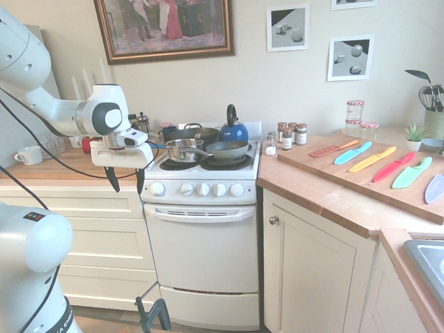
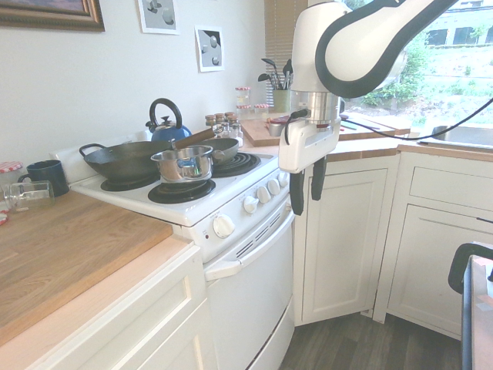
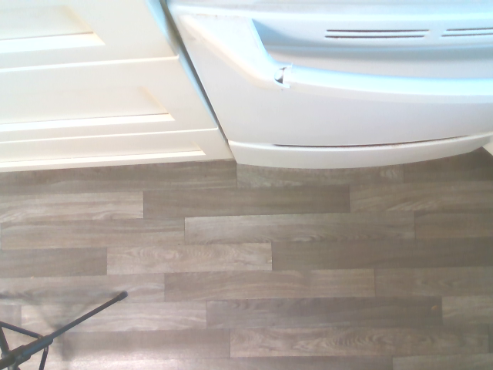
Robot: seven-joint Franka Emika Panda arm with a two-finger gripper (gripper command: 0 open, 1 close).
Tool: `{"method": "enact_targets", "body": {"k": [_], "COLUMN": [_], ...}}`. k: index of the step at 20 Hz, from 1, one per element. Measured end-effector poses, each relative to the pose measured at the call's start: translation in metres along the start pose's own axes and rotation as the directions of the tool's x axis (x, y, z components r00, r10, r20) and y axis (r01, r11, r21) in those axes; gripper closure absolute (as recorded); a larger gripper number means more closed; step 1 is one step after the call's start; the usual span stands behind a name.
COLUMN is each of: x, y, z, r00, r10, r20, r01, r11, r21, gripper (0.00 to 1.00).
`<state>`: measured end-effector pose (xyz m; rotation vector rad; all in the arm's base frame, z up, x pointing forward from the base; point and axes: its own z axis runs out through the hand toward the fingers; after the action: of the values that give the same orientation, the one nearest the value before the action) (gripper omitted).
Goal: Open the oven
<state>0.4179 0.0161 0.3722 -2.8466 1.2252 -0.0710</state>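
The white oven [image 1: 201, 250] stands between cream cabinets, its drop-down door shut and the bar handle [image 1: 201, 214] running across the door's top. The same handle [image 2: 248, 256] slants below the row of white knobs [image 2: 223, 226], and the wrist view shows the handle [image 3: 370, 77] from above. My gripper [image 1: 125, 180] points down, open, with nothing between its fingers. It hangs in front of the oven's left front corner at about knob height, above the handle and apart from it. From the other side the gripper [image 2: 307, 187] hangs clear of the oven's front.
A steel saucepan [image 1: 184, 148], a dark frying pan [image 1: 226, 149], a wok and a blue kettle [image 1: 233, 130] sit on the burners. Cream drawers [image 1: 104, 243] flank the oven's left, a cabinet door [image 1: 312, 277] its right. Coloured knives lie on a wooden board [image 1: 326, 163].
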Motion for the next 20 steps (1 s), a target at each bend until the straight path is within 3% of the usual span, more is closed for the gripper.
{"method": "enact_targets", "body": {"k": [5,12,20], "x": [0.007,0.061,0.146], "y": [0.005,0.01,-0.019], "z": [0.018,0.106,0.136], "r00": [0.999,0.995,0.985], "r10": [0.033,0.095,0.147], "r20": [0.019,0.029,-0.093], "r01": [-0.033,-0.094,-0.143], "r11": [0.999,0.995,0.988], "r21": [-0.008,-0.033,0.056], "gripper": [0.0,0.0,0.0]}}
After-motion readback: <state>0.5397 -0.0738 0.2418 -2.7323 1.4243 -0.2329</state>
